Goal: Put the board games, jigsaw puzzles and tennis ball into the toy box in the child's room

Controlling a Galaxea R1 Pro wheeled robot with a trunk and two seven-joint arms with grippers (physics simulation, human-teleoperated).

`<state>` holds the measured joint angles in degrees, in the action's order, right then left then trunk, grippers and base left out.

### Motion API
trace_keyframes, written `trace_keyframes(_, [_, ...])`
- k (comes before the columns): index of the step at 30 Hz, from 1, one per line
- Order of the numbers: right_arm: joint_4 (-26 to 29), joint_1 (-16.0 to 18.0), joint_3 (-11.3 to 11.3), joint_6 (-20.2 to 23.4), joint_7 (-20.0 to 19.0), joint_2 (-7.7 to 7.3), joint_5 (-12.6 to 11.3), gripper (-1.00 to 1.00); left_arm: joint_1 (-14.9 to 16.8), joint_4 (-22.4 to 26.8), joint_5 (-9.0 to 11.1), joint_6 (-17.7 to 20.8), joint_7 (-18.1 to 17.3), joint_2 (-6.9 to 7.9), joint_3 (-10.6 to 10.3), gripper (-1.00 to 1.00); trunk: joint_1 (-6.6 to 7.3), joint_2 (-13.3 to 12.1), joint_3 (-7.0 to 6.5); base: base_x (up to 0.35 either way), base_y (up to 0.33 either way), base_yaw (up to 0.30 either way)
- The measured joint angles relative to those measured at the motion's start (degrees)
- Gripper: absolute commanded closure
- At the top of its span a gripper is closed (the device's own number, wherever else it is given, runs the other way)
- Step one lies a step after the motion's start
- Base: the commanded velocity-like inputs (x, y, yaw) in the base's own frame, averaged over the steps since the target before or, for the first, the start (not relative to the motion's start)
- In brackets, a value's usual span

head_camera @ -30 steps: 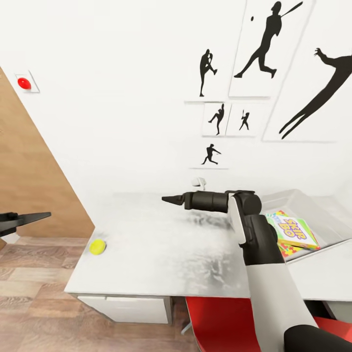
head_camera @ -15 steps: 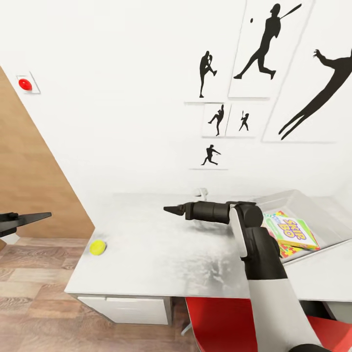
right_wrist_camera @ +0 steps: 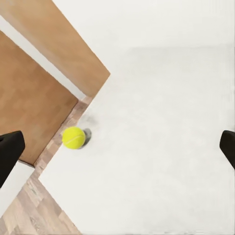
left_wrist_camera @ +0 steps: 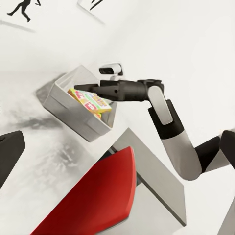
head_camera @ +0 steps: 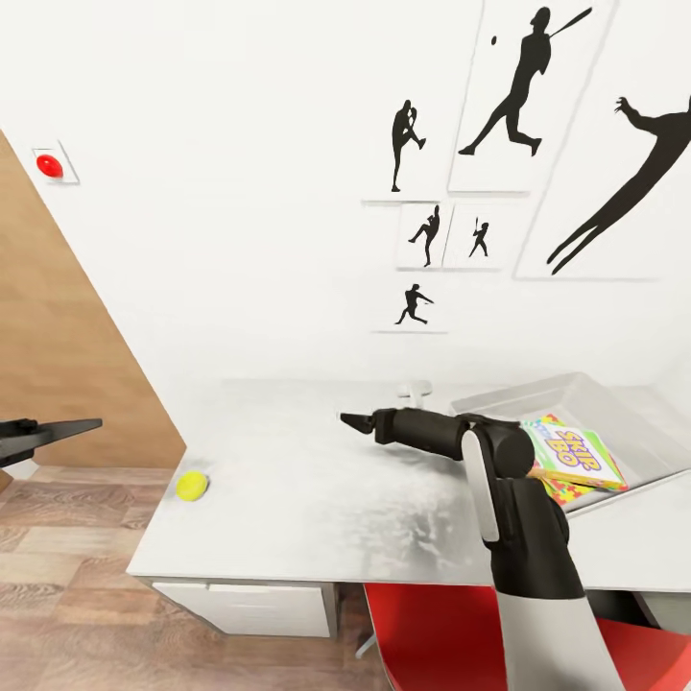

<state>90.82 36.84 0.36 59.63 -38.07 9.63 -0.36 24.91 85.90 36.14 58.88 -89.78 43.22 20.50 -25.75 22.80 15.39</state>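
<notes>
The tennis ball (head_camera: 192,486) (right_wrist_camera: 74,137) lies by the left edge of the table (head_camera: 317,499). My right gripper (head_camera: 347,419) (left_wrist_camera: 81,88) hovers over the middle of the table, pointing left toward the ball and well short of it. Its fingers (right_wrist_camera: 10,152) stand wide apart, so it is open and empty. My left gripper (head_camera: 82,424) hangs open beyond the table's left end, above the floor. At the right, the toy box (head_camera: 537,389) (left_wrist_camera: 73,115) holds the SKIP BO board game (head_camera: 574,459) (left_wrist_camera: 90,100) lying on a jigsaw puzzle (head_camera: 566,494).
A red and white swivel chair (head_camera: 432,633) (left_wrist_camera: 93,196) is tucked under the table's front edge below my right arm. A wooden panel (head_camera: 58,365) and plank floor (head_camera: 67,595) lie left of the table. A red wall button (head_camera: 49,165) sits high on the left wall.
My right arm has drawn back a little to the right and dropped lower over the table. The ball, the box's contents and the left gripper have not moved.
</notes>
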Motion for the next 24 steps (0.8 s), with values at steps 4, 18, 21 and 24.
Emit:
trace_keyframes(4, [0.11, -0.31, -0.74, 0.02, 3.82, -0.28, -0.6, -1.0, 0.0, -0.02, -0.69, 0.01, 0.0, 0.0, 0.01, -1.0, 0.0, 0.0, 0.0, 0.0, 0.0, 0.0])
trace_keyframes(18, [0.2, -2.15, -1.62, -0.04, 5.59, -0.48, -1.25, -1.0, 0.0, -0.15, -1.62, -0.02, 0.02, 0.0, 0.07, -1.0, 0.0, 0.0, -0.69, 0.0, 0.099, 0.0])
trace_keyframes(21, [0.2, -2.38, -1.79, -0.03, 5.55, -0.55, -1.28, -1.0, 0.0, -0.18, -2.0, -0.05, 0.02, 0.0, 0.19, -1.0, 0.0, 0.0, -0.97, 0.0, 0.137, 0.0])
trace_keyframes(24, [0.2, -2.49, -1.86, -0.02, 5.54, -0.56, -1.31, -1.0, 0.0, -0.19, -2.18, -0.1, 0.01, 0.0, 0.3, -1.0, 0.0, 0.0, -1.26, 0.0, 0.052, 0.0])
